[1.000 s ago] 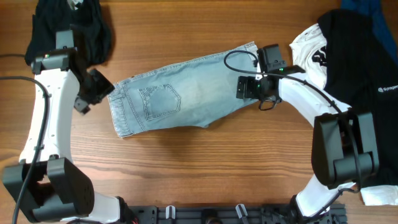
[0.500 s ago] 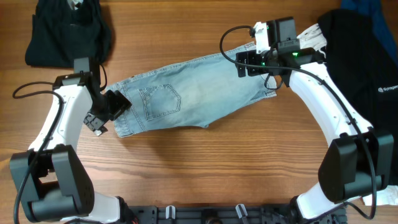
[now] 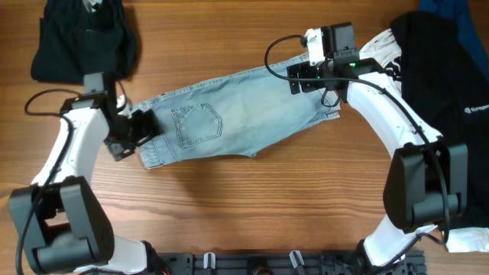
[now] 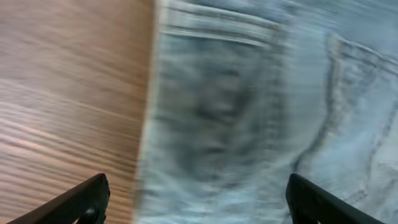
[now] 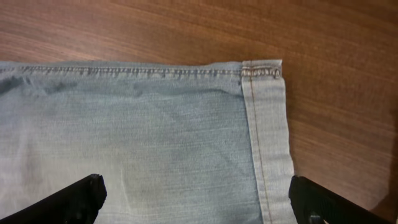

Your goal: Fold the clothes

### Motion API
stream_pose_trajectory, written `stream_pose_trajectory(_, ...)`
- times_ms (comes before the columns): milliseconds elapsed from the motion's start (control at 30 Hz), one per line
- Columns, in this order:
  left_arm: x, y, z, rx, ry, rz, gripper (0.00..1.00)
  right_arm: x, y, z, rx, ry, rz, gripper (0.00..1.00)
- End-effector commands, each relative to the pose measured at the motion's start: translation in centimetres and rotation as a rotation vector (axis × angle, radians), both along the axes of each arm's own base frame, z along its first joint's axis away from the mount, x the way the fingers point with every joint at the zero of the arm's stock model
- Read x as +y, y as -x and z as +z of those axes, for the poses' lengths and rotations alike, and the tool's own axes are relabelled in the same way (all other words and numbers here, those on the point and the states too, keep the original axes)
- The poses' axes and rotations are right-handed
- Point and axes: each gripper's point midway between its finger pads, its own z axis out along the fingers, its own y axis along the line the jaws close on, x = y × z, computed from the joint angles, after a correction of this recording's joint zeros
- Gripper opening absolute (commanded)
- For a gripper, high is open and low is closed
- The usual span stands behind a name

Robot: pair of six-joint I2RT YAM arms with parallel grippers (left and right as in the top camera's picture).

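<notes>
The pale light-blue denim shorts (image 3: 229, 118) lie flat across the middle of the wooden table, waistband at the left, leg hem at the right, a stitched back pocket facing up. My left gripper (image 3: 145, 127) is open over the waistband end; its wrist view shows blurred denim (image 4: 249, 112) between the spread fingers (image 4: 198, 202). My right gripper (image 3: 299, 76) is open over the far right hem corner; its wrist view shows the hem and its stitching (image 5: 264, 143) between the spread fingers (image 5: 198, 202).
A black garment (image 3: 80, 38) lies at the far left corner. At the right lie a white shirt with black print (image 3: 382, 57) and a black garment with small white lettering (image 3: 443, 76). A dark rail (image 3: 290, 263) runs along the near edge.
My left gripper moved right onto the waistband end. My right gripper moved up from the lower hem to the far hem corner. The shorts have hardly shifted.
</notes>
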Motion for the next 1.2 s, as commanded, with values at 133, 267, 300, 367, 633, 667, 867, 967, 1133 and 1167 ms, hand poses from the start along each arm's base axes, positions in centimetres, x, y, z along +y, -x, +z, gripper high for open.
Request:
stream_pose_trajectory(133,3.0,1.2,-0.6,-0.014,0.077,0.042,0.92,-0.4,-0.5,-3.6,0.056,0.026,-0.005,1.0)
stream_pose_trajectory(267,2.5,1.1,-1.0,-0.009,0.115,0.04,0.89,-0.4,-0.4,-3.7,0.061,0.026,-0.005,1.0)
stream_pose_trajectory(300,2.5,1.0,-1.4,-0.002,0.118,0.041,0.89,-0.4,-0.3,-3.7,0.064,0.025,-0.004,0.99)
stream_pose_trajectory(367,2.3,0.8,-2.1,0.005,0.138,0.04,0.87,-0.2,-0.2,-3.7,0.07,0.012,0.003,1.0)
stream_pose_trajectory(633,-0.3,-0.5,-5.7,0.037,0.184,-0.029,0.84,-0.2,-0.2,-3.7,0.072,0.004,-0.008,1.0)
stream_pose_trajectory(667,-1.4,-0.7,-6.3,0.046,0.191,-0.054,0.81,-0.1,-0.2,-3.7,0.071,0.0,-0.014,1.0)
stream_pose_trajectory(867,-2.0,-1.0,-7.8,0.089,0.093,-0.036,0.04,0.3,0.5,-3.9,0.112,-0.038,-0.02,0.64)
stream_pose_trajectory(967,0.1,-1.8,-3.1,0.014,0.061,-0.047,0.04,0.5,1.7,-5.0,0.158,-0.047,-0.01,0.26)
stream_pose_trajectory(1133,0.6,-0.2,5.6,-0.049,0.011,-0.124,0.04,1.5,3.7,-6.9,0.21,-0.084,0.016,0.04)
stream_pose_trajectory(1167,0.6,-0.1,7.3,-0.082,-0.002,-0.125,0.04,1.8,4.1,-7.5,0.219,-0.096,0.005,0.04)
